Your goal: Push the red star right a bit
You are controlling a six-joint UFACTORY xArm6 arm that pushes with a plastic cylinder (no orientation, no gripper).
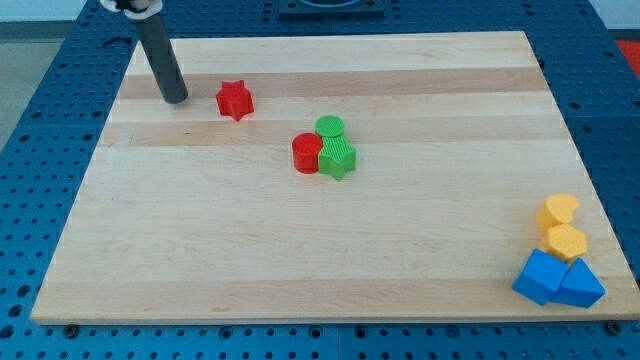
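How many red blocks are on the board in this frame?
2. The red star sits near the view's top left, just right of my tip. The red cylinder is mid-board, touching the green blocks. None appear hidden.

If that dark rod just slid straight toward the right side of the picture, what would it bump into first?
Most likely the red star. My tip sits just to its left at about the same level, with bare wood between them. The red cylinder and green blocks lie lower, probably off that line.
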